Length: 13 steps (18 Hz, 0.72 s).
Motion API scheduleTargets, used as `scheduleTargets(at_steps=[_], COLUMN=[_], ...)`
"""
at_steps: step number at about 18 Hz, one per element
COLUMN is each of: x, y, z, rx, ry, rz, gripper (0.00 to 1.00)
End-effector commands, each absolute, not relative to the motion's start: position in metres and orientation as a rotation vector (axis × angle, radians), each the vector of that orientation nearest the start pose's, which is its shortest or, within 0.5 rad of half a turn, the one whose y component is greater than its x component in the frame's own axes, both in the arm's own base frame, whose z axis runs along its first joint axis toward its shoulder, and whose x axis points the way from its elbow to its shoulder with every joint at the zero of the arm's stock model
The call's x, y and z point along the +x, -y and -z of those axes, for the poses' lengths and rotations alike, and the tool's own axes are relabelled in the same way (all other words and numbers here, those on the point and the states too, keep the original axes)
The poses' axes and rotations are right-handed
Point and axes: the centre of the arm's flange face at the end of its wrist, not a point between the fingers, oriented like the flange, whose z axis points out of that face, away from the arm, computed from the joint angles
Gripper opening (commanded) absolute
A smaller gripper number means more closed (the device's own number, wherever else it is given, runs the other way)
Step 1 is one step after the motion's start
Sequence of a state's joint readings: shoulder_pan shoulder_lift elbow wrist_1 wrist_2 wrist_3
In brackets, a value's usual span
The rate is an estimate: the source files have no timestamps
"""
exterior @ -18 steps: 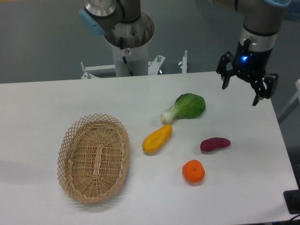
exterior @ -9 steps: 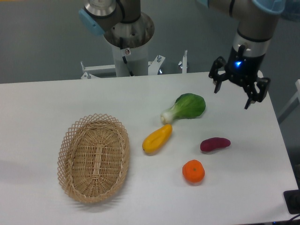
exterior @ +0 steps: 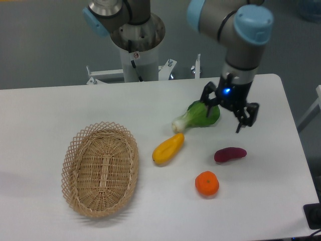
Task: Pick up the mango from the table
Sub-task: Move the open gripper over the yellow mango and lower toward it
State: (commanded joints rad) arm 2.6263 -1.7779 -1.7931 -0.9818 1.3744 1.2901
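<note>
Since a second ago our claw [exterior: 228, 111] has swung in from over the desk's back right corner toward the middle and dropped lower — it now hangs released, fingers spread and empty, over the right end of the bok choy [exterior: 199, 114]. Nothing else has shifted. Just beyond, nearer the front edge, lie the purple tuber [exterior: 230, 154] and the orange [exterior: 207, 184]. The mango [exterior: 168, 148] rests near the desk's [exterior: 50, 105] centre, lying diagonally, well apart from our claw and close to the bok choy's white stem. We judge it smooth, fairly firm and moderately heavy — liable to slip or roll. We would close across its narrow width at mid-length, fingers square to its long axis. The basket [exterior: 100, 168] sits toward the left edge.
</note>
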Motion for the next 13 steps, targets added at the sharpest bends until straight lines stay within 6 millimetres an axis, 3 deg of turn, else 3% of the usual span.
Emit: scheduleTargets(at_steps=[4,8,13], x=[-0.379,-0.345,-0.324], y=[-0.435,-0.465,-0.476], z=[-0.305,-0.279,-0.251], rx=[-2.911,-2.959,-3.042], ry=[-0.331,-0.322,-0.335], rz=[-0.013,-0.046,-0.032], gripper=[1.0,1.0,1.0])
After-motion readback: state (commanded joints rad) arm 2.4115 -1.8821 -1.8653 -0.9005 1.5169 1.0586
